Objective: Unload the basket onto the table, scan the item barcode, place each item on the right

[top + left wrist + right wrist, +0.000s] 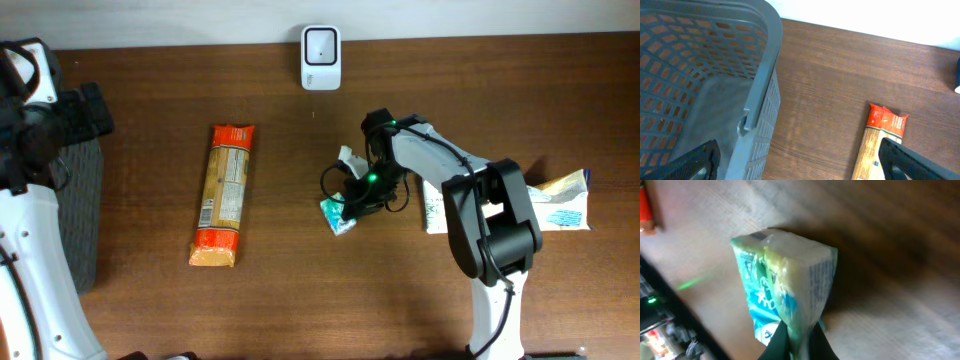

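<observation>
A small teal and white packet (785, 280) is pinched at its near end between the black fingers of my right gripper (796, 342), which is shut on it. From overhead, the packet (338, 216) shows just left of the right gripper (362, 192), at the table's middle. I cannot make out a barcode on it. The white scanner (321, 44) stands at the table's back edge, beyond the packet. My left gripper (805, 165) hangs open at the far left, beside the grey basket (715, 75), with nothing between its fingers.
A long orange pasta packet (224, 195) lies left of centre and also shows in the left wrist view (880, 145). A white and blue bag (560, 200) lies at the right, partly under the right arm. The basket (85, 210) fills the left edge.
</observation>
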